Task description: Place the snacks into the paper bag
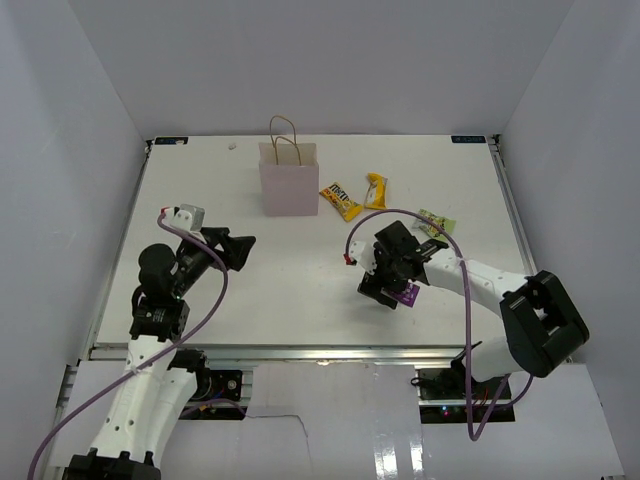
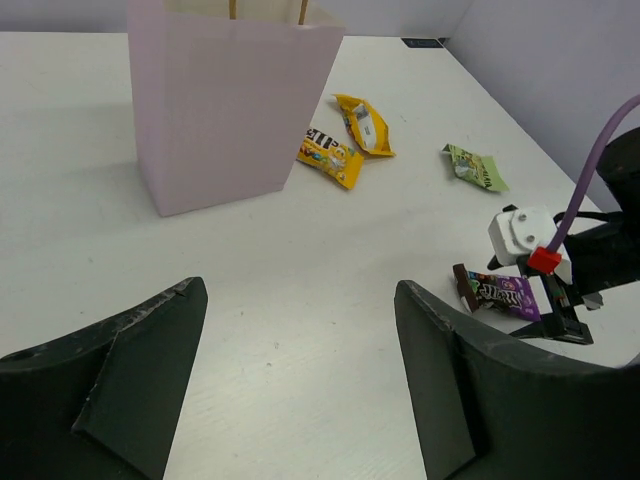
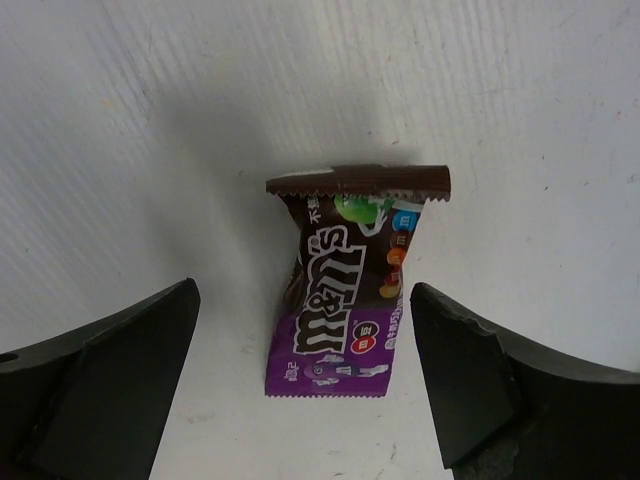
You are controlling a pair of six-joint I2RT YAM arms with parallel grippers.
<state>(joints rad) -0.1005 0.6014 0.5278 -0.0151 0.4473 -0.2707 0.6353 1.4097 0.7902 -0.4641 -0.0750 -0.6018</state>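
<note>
I count four snack packets and one paper bag (image 1: 290, 185) on the white counter (image 1: 250, 310). The bag is pale pink, smooth-sided and boxy. It stands upright at the far middle with two thin tan twisted loop handles (image 1: 285, 135) rising from its open mouth. Two yellow packets lie just right of the bag. The nearer yellow packet (image 2: 330, 157) carries dark block "m" lettering and pictured candies, which looks like M&M's branding. The farther yellow packet (image 2: 365, 124) is folded or crumpled, with a pale panel whose print is too small for me to read. One crinkly green packet (image 2: 476, 167) sits farther right, apart from the yellow pair, and I cannot read its label. One purple packet (image 3: 345, 300) lies flat at the near right. It reads "m&m's" in white letters and has small coloured candies and some tiny characters beside them. Its top band is dark brown with a sawtooth crimped edge. My right tool (image 3: 305, 298) hangs over this packet with its dark fingers spread, one on each side, and neither is touching it. My left tool (image 2: 298, 290) hovers over the left of the counter, pointing toward the bag, fingers wide apart and holding nothing.
</note>
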